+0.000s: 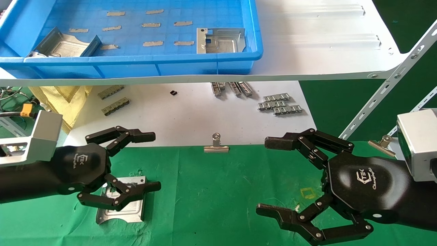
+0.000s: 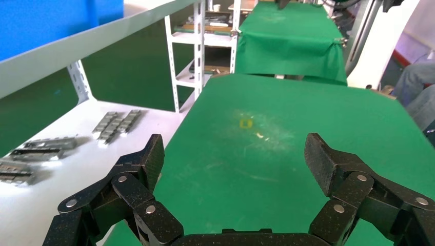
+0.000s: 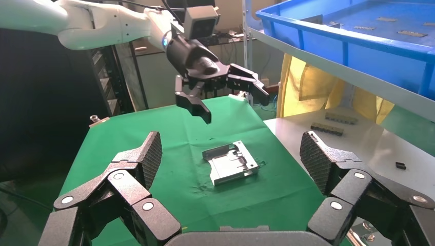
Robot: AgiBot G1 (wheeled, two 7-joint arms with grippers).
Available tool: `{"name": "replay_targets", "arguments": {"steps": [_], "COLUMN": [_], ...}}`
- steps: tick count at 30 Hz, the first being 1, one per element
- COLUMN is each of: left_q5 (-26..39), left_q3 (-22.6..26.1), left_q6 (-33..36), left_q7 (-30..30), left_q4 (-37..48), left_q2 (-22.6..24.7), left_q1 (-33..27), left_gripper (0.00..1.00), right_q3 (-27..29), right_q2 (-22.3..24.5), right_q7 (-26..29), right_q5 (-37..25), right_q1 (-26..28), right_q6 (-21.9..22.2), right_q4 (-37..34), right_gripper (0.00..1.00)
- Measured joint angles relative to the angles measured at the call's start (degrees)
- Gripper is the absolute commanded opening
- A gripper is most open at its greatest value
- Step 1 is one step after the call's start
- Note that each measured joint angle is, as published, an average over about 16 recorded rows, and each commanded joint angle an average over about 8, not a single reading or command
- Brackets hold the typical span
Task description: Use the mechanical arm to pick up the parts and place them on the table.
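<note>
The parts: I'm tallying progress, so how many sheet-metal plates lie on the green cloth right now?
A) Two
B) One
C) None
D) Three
B: a single plate lies flat on the green table beneath the open left gripper, which hovers above it without touching; the other two plates sit in the blue bin on the shelf.

Our head camera looks steeply down on the desk [image 1: 222,191], while both wrist cameras skim low across that same desk toward each other.
</note>
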Motion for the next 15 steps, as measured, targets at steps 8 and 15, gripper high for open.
{"name": "replay_targets", "arguments": {"steps": [8,15], "left_q5": [0.10,0.18], "left_q3": [-5.27,-9.89], "left_q6": [-0.81,-1.53], "left_q7": [-4.43,-8.31], "left_q4": [-7.04,-13.22], "left_q2": [-1.18,-2.22], "left_q1": [3.93,7.39], "left_gripper": [1.00,1.00], "right_q3": [0.00,0.00], "right_q2": [0.00,0.00], "right_q7": [0.00,0.00], "right_q5": [0.00,0.00], "right_q1": [0.00,0.00], "right_q6": [0.00,0.00], "right_q4": [0.00,0.00], "right_gripper": [1.00,1.00]}}
